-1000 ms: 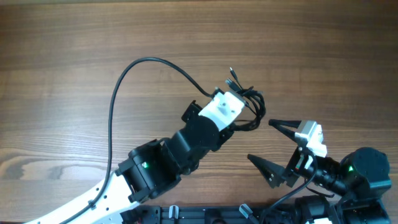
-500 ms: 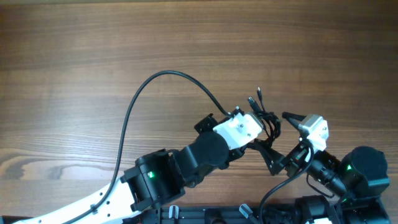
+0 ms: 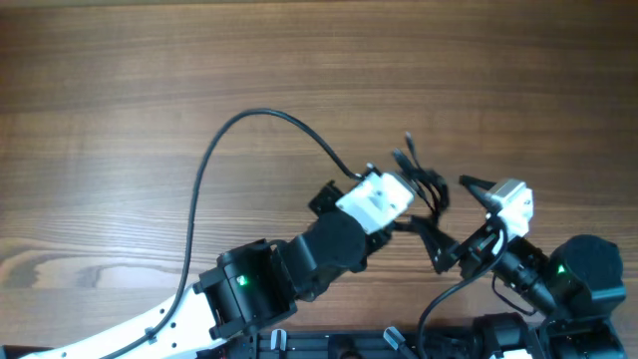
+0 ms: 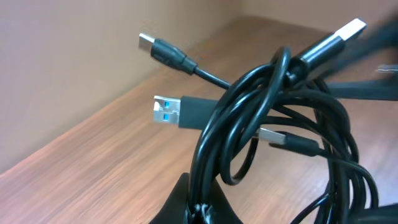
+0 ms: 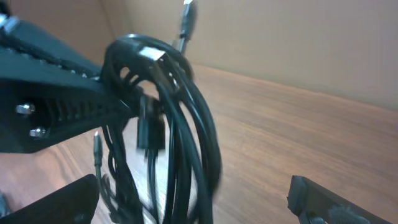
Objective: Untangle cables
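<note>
Plainly, the tangled bundle of thin black plug-ended cables (image 3: pixel 427 185) hung unseparated in the clamped left gripper (image 3: pixel 413 199), just ahead of the wide-open, empty right gripper (image 3: pixel 454 219).

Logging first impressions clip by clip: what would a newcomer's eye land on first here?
The knotted bundle of black cables, pinched in the shut left pincer right of the wooden table's centre, with plugs sticking out. The right pincer stands wide open, facing that bundle. In the left wrist view, a blue-tongued USB plug juts left from the loops.
</note>
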